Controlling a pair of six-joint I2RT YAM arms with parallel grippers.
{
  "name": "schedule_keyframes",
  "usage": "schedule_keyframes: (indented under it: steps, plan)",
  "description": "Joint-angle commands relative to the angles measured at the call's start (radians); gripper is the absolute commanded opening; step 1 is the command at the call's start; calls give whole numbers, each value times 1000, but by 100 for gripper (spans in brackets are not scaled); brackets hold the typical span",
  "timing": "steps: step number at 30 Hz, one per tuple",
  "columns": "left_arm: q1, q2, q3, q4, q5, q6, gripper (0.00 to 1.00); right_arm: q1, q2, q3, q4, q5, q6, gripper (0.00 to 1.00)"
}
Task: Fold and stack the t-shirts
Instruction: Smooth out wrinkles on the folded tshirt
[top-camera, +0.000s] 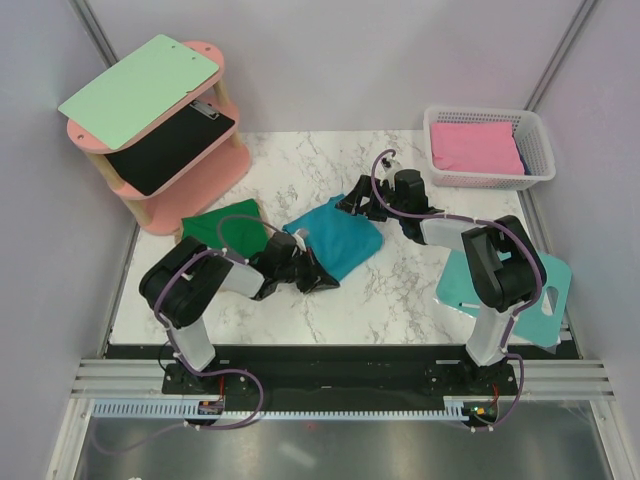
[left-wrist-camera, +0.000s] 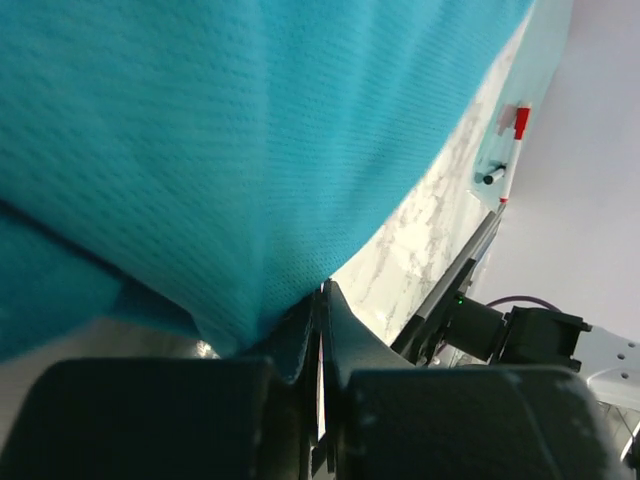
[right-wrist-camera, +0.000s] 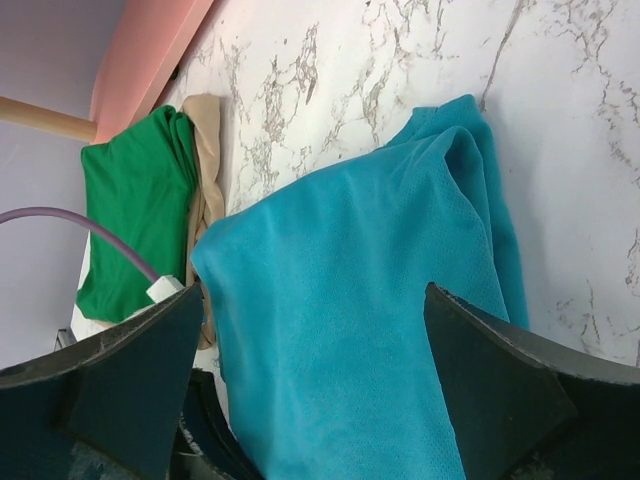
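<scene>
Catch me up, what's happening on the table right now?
The left pincer is shut on the near-left edge of the teal-blue t-shirt, which is bunched mid-table. The right pincer is open over its far side, gripping nothing. The dark green t-shirt lies to the left, by the pink shelf.

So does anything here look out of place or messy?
Mostly the teal-blue shirt: it lies bunched and skewed mid-table, not flat, with the left gripper pinching its near side and the right gripper open over it. A twisted tan strip beside the green shirt looks stray too.
</scene>
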Motion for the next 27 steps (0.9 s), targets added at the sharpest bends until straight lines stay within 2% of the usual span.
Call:
schedule_keyframes:
  steps: [1, 3, 5, 6, 8, 9, 11, 18, 27]
  plan:
    - [-3, -148, 11, -66, -30, 52, 2, 1, -16, -5, 32, -17, -11, 98]
    - [-3, -258, 38, -159, -67, 93, 4, 1, -22, -5, 30, -17, -14, 98]
    - [-2, -358, 72, -298, -137, 130, 23, 3, -25, -6, 30, -16, -14, 98]
    - [-2, -387, 87, -347, -165, 144, 47, 3, -23, -6, 33, -17, -14, 98]
    - [-2, -462, 112, -478, -265, 170, 68, 3, -19, -6, 36, -20, -6, 98]
    - [1, -481, 118, -513, -295, 171, 83, 3, -17, -9, 44, -22, -6, 98]
    - [13, -512, 121, -608, -365, 159, 98, 3, -14, -12, 50, -25, 0, 98]
    - [39, -550, 85, -703, -443, 95, 100, 3, 0, -17, 65, -36, 6, 98]
    - [46, -422, 106, -747, -475, 69, 100, 3, -2, -22, 70, -45, 12, 98]
